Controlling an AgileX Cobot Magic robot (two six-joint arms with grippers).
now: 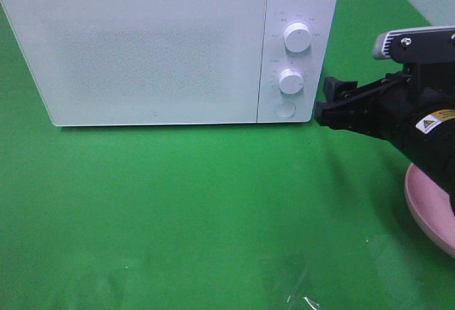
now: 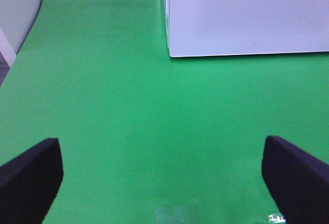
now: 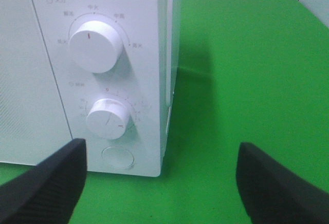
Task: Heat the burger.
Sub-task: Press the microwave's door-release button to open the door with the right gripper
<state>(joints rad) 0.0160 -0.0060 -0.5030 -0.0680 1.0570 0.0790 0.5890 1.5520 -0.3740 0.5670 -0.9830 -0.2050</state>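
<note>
burger: hidden, not seen in any view. microwave (image 1: 153,47): white box, upright, at 11 o'clock in the high view. door (image 1: 142,54) shut, frosted, opaque. control strip on the door's 3 o'clock side: upper dial (image 1: 296,38), red mark near 12 o'clock; lower dial (image 1: 291,81) beneath it; round button (image 1: 284,109) lowest.

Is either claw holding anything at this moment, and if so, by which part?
Nothing is held. The left claw is open over the green cloth; the right claw is open and empty, facing the microwave.
</note>
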